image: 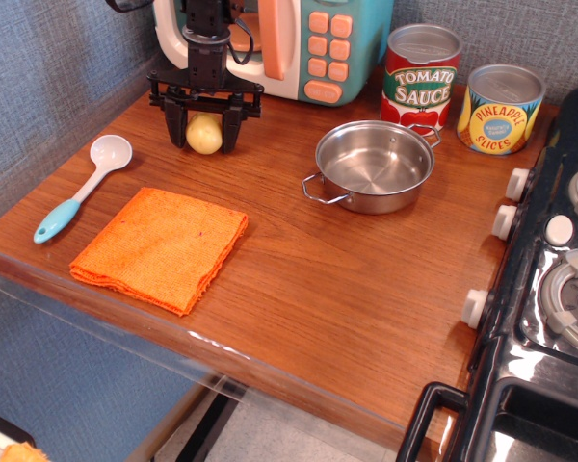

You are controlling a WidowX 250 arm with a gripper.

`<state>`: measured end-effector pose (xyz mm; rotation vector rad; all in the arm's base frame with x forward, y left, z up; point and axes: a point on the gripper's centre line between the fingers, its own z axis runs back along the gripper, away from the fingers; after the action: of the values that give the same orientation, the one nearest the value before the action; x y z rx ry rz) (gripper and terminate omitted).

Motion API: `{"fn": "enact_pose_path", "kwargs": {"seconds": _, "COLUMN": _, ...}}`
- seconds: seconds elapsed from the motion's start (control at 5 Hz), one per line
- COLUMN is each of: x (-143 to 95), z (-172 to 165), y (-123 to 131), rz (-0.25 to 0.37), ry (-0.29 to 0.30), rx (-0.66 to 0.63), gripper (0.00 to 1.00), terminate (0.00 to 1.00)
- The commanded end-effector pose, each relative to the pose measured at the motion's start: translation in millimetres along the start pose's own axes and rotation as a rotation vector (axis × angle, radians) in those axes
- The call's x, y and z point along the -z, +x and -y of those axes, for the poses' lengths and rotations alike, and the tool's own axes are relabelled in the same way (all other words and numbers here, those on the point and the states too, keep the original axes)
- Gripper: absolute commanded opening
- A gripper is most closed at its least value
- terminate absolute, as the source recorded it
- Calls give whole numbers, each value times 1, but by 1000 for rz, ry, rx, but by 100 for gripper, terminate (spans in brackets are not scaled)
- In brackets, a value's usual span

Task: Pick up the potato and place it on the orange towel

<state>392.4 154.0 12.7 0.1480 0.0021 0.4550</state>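
While the pincer (204, 133) straddles the potato (204, 134) at the back left of the worktop (366, 279), its fingers sit narrow, one on each side, apparently pressing it, though a firm grip cannot be confirmed. That stance suits a lift toward the orange towel (160, 248), lying flat nearer the front edge. Brown wood surface; grey textured wall behind.
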Motion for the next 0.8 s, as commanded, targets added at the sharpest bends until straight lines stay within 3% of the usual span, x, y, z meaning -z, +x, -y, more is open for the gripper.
{"fn": "enact_pose_path", "kwargs": {"seconds": 0.0, "x": -69, "z": 7, "y": -25, "rz": 205, "ry": -32, "rx": 146, "gripper": 0, "terminate": 0}}
{"fn": "enact_pose_path", "kwargs": {"seconds": 0.2, "x": -100, "z": 20, "y": -69, "rz": 273, "ry": -80, "rx": 269, "gripper": 0, "terminate": 0}}
{"fn": "enact_pose_path", "kwargs": {"seconds": 0.4, "x": -97, "z": 6, "y": -115, "rz": 250, "ry": -65, "rx": 308, "gripper": 0, "terminate": 0}}
{"fn": "enact_pose_path", "kwargs": {"seconds": 0.6, "x": -79, "z": -23, "y": -135, "rz": 208, "ry": -22, "rx": 275, "gripper": 0, "terminate": 0}}
